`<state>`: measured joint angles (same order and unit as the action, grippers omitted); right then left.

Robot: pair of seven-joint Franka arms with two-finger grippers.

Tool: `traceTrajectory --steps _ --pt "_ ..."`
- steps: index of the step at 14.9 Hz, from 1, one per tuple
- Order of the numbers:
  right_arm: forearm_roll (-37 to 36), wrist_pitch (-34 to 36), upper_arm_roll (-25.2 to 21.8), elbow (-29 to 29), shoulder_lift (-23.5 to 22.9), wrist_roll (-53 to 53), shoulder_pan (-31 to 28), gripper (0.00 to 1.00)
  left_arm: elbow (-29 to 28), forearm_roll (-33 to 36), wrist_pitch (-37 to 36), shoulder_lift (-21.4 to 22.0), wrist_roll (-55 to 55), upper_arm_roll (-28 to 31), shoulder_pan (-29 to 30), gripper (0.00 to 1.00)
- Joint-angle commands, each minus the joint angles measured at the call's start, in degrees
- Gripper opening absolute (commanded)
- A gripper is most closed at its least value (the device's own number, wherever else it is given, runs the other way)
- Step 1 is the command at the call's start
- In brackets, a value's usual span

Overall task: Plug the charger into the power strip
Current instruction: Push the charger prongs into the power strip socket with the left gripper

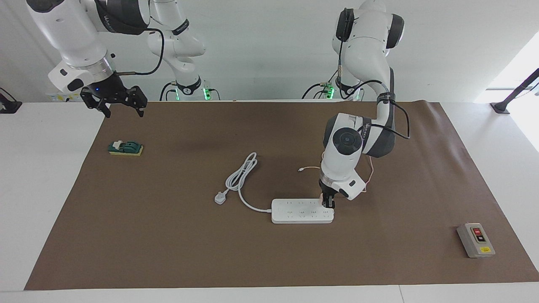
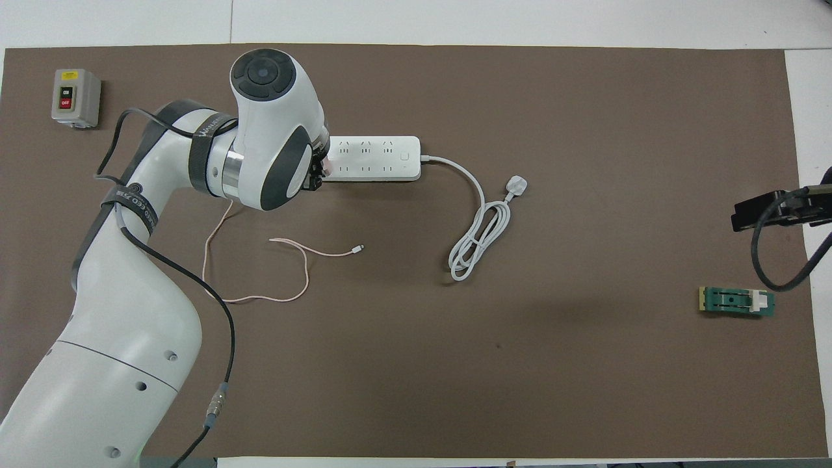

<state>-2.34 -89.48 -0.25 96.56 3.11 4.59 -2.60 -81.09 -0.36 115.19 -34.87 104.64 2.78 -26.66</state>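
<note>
The strip lies flat on the brown mat that covers the counter, its long side running along the counter's length. It serves as the landmark here.

The left end effector points down onto the strip's end toward the left arm's end of the counter, at the row of outlets nearer the robots. Its fingers are pressed together on the charger, of which only a sliver of pink shows at the strip's end in the overhead view. Whether the charger's pins are seated in an outlet cannot be told, since the arm's wrist hides that spot. The charger's thin pink cable trails from there nearer to the robots than the strip, loops over the mat, and ends in a small connector lying loose.

The strip's thick white cord leaves its other end, curves toward the right arm's end of the counter and coils, ending in a white plug on the mat.

The right end effector waits with its fingers spread, up in the air over the mat's edge, well apart from the strip. A green block lies on the mat near it. A grey switch box sits on the mat toward the left arm's end, farther from the robots than the strip.
</note>
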Motion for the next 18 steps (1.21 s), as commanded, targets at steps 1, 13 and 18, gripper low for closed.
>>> traceTrajectory --steps 1,13,18 --pt "1.2 1.1 0.7 -0.1 0.4 1.1 -0.9 1.00 -1.0 0.4 0.6 -1.1 -0.6 0.2 0.5 0.00" --pt "1.2 1.1 0.7 -0.1 0.4 1.1 -0.9 1.00 -3.6 6.9 0.8 -0.3 -0.8 0.6 -2.8 0.00" --pt "1.2 1.1 0.7 -0.1 0.4 1.1 -0.9 1.00 -2.6 -3.1 2.3 -1.3 -2.2 0.3 2.6 0.00"
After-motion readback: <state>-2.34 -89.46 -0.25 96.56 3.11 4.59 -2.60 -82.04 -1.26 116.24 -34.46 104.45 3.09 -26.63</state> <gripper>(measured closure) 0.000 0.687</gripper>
